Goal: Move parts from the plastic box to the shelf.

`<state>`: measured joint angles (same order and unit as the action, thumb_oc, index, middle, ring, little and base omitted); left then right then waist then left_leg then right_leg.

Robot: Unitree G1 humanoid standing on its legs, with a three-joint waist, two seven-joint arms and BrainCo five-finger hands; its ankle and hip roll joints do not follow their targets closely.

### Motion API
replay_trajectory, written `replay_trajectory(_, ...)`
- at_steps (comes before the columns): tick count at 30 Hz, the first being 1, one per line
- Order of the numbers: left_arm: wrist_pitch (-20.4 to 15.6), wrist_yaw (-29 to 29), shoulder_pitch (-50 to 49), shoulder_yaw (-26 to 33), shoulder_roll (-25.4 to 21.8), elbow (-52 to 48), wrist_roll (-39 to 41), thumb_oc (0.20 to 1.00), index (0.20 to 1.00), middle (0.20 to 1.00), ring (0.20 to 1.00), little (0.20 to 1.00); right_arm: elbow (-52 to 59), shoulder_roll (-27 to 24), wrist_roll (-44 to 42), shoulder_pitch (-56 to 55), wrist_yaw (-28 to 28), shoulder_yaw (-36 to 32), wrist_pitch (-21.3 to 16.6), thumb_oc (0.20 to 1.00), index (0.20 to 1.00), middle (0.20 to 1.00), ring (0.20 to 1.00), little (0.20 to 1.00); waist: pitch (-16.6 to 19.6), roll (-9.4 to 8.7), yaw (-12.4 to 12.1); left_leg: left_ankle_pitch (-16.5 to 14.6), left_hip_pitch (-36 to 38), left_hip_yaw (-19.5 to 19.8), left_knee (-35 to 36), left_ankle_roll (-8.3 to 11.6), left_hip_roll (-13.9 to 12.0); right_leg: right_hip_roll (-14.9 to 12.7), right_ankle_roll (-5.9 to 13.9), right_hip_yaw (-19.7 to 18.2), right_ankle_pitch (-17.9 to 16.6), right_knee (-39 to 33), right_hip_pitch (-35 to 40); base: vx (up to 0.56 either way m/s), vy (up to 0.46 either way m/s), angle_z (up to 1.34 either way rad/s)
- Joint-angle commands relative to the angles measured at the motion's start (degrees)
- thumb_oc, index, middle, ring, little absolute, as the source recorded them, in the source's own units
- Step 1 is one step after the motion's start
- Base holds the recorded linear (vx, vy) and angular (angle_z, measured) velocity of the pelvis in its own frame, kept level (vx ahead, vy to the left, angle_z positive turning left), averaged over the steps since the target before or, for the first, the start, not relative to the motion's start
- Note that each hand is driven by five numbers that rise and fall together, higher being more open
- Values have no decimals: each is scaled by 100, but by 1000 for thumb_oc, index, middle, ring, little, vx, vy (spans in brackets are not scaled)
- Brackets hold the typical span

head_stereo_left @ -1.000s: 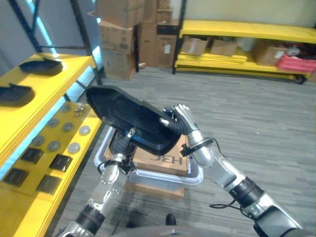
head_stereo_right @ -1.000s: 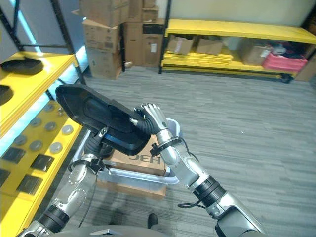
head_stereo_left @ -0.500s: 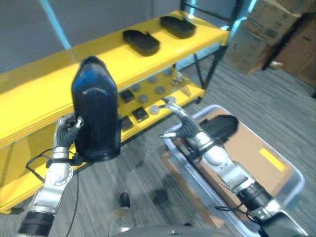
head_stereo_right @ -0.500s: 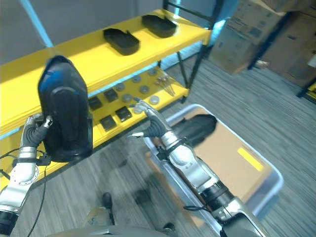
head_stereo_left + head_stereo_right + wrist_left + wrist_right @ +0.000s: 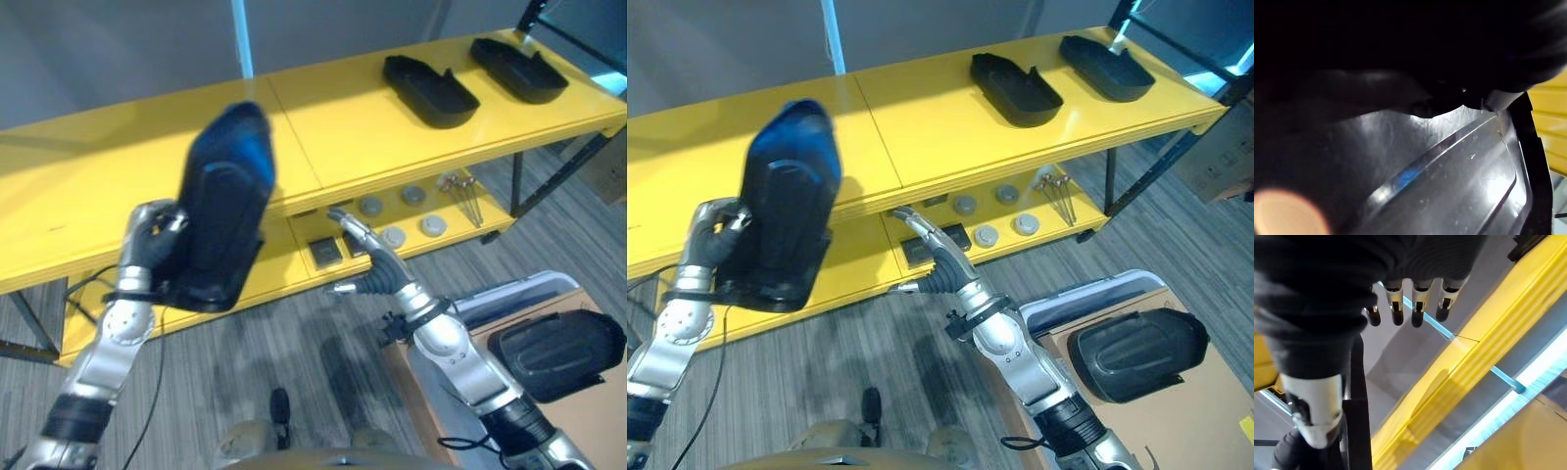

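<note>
Where the scene is nearest, at the lower right, the plastic box (image 5: 509, 299) shows a pale rim around a sheet of brown cardboard (image 5: 588, 431), and one black part (image 5: 556, 351) lies inside it on that cardboard. Just left of the box, the right hand (image 5: 377, 269) reaches forward toward the shelf (image 5: 323, 127) with its fingers straight and spread, holding nothing; its own wrist view shows the dark tips in a loose row against the grey wall. On the left, the left hand (image 5: 152, 250) is curled around the left edge of a large black moulded part (image 5: 223, 220), holding it upright and slightly tilted in front of the shelf's upper board; the left wrist view is close against the part's glossy dark surface (image 5: 1449, 166). Beyond the hands, the lower board of the shelf (image 5: 284, 264) carries several round grey discs (image 5: 404, 215), small dark square pieces (image 5: 325, 253) and a few thin metal pins (image 5: 462, 194). Farther back and to the right, on the upper yellow board, two more black parts lie side by side and apart: one tray-like part (image 5: 429, 90) nearer the middle and another (image 5: 517, 69) toward the far right end.
</note>
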<state>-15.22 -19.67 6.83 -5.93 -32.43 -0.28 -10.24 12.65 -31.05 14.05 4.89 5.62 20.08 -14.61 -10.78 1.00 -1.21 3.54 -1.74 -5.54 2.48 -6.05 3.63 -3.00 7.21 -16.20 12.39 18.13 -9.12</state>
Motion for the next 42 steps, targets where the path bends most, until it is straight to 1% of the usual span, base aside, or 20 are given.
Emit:
replay_trajectory(1,-794,-175,435,111,182,-740,807,200,200,200,200,200,337,-148,-17,186,243,-239,-306,1000,1000,1000,1000,1000,201,-21,280,-754,462,568,-21,527,-155,217,92,621,-1108,-1294,230,300,-147,84)
replay_trajectory(2,-828,-166,527,8,291,-742,936,200,200,200,200,200,314,-157,-28,125,270,-263,-312,1000,1000,1000,1000,1000,183,-54,353,-801,531,713,-23,529,-90,383,116,518,-1221,-1418,174,317,-214,101)
replay_trajectory(4,-863,-48,593,-92,394,-817,1077,200,200,200,200,200,384,-152,-27,-24,286,-345,-309,1000,1000,1000,1000,1000,173,-122,390,-871,598,916,-114,559,-6,342,71,544,-1272,-1501,322,230,-169,100)
replay_trajectory(5,-885,-31,558,-47,416,-900,1142,200,200,200,200,200,466,-158,-68,-77,231,-342,-341,1000,1000,1000,1000,1000,173,-146,375,-912,617,1010,-202,574,18,278,-21,576,-1247,-1410,411,118,-157,123)
replay_trajectory(8,-892,-48,359,86,556,-960,1268,200,200,200,200,200,593,-296,-306,45,126,-302,-388,1000,1000,1000,1000,1000,215,-47,385,-1095,576,1147,-858,763,-46,216,-141,634,-1132,-1282,554,179,-215,79)
replay_trajectory(11,-772,-93,78,281,665,-905,1195,200,200,200,200,200,748,-444,-754,8,-73,-441,-388,1000,1000,1000,1000,1000,69,1,309,-739,58,1099,-2207,1128,67,85,-325,776,-986,-1261,854,109,-126,27)
replay_trajectory(12,-742,-89,3,331,654,-864,1162,200,200,200,200,200,758,-557,-709,14,-68,-507,-375,1000,1000,1000,1000,1000,46,-3,276,-614,-91,1111,-2393,1216,70,46,-370,806,-941,-1264,933,187,-57,33)
replay_trajectory(13,-673,-99,-109,479,562,-778,1022,200,200,200,200,200,709,-683,-633,-37,-32,-682,-331,1000,1000,1000,1000,1000,58,-3,272,-678,-248,932,-2189,1253,-164,-62,-393,890,-803,-1274,1084,153,-35,32)
replay_trajectory(14,-672,-102,-114,477,561,-783,1018,200,200,200,200,200,716,-683,-632,-45,-31,-687,-331,1000,1000,1000,1000,1000,59,-19,263,-605,-248,921,-2137,1257,-153,-75,-392,879,-843,-1272,1058,228,27,35)
replay_trajectory(15,-586,-196,-129,567,514,-620,995,200,200,200,200,200,667,-671,-663,-158,72,-848,-305,1000,1000,1000,1000,1000,140,37,295,-667,-174,718,-1358,1201,-510,-120,-368,947,-727,-1296,1088,105,23,25)
replay_trajectory(16,-588,-198,-128,560,514,-615,995,200,200,200,200,200,673,-672,-664,-166,71,-854,-303,1000,1000,1000,1000,1000,144,31,275,-632,-133,700,-1284,1203,-510,-123,-370,930,-728,-1297,1087,173,64,25)
replay_trajectory(19,-403,-484,118,653,358,-177,864,200,200,200,200,200,569,-623,-608,-94,323,-1017,-263,1000,1000,1000,1000,1000,196,189,286,-243,-270,836,-469,1264,-688,-78,-314,862,-593,-1381,1140,137,104,0)
replay_trajectory(21,-250,-554,285,682,401,263,869,200,200,200,200,200,535,-471,-473,-375,341,-1132,-223,1000,1000,1000,1000,1000,349,312,505,-175,43,494,-69,1312,-808,-93,-244,759,-581,-1487,1305,273,164,-46)
replay_trajectory(23,-257,-558,295,670,399,276,870,200,200,200,200,200,544,-469,-472,-385,340,-1141,-218,1000,1000,1000,1000,1000,335,307,474,-169,84,466,-42,1310,-809,-95,-242,733,-588,-1504,1328,132,75,-47)
replay_trajectory(24,-199,-611,376,687,431,460,905,200,200,200,200,200,501,-384,-449,-452,370,-1158,-180,1000,1000,1000,1000,1000,371,305,546,-183,128,401,-40,1309,-801,-140,-223,690,-610,-1520,1353,177,117,-49)
replay_trajectory(26,-65,-772,706,707,328,1044,985,200,200,200,200,200,513,-155,-632,-574,330,-1084,-163,1000,1000,1000,1000,1000,368,250,584,-238,308,98,12,1222,-778,-223,-160,457,-694,-1550,1327,189,134,-38)
replay_trajectory(29,135,-914,1244,676,194,1811,996,200,200,200,200,200,488,-142,-683,-673,168,-844,-195,1000,1000,1000,1000,1000,365,169,636,-312,475,-189,201,1165,-782,-273,-72,333,-761,-1702,1254,115,60,-91)
replay_trajectory(31,126,-916,1265,666,190,1832,999,200,200,200,200,200,488,-139,-684,-670,167,-850,-196,1000,1000,1000,1000,1000,365,167,626,-313,470,-195,201,1165,-782,-273,-71,328,-766,-1709,1250,25,17,-39)
replay_trajectory(35,197,-1125,2186,436,22,3018,1301,200,200,200,200,200,483,-276,-939,-597,-4,-586,-273,1000,1000,1000,1000,1000,245,113,764,-293,295,-298,246,1162,-839,-220,-1,292,-869,-1835,947,-19,-13,7)
replay_trajectory(42,309,-1092,2635,308,-146,4066,1550,200,200,200,200,200,457,-311,-1058,-566,1,-481,-312,1000,1000,1000,1000,1000,170,79,802,-299,298,-376,252,1169,-913,-145,6,283,-873,-1843,847,13,-25,-2)
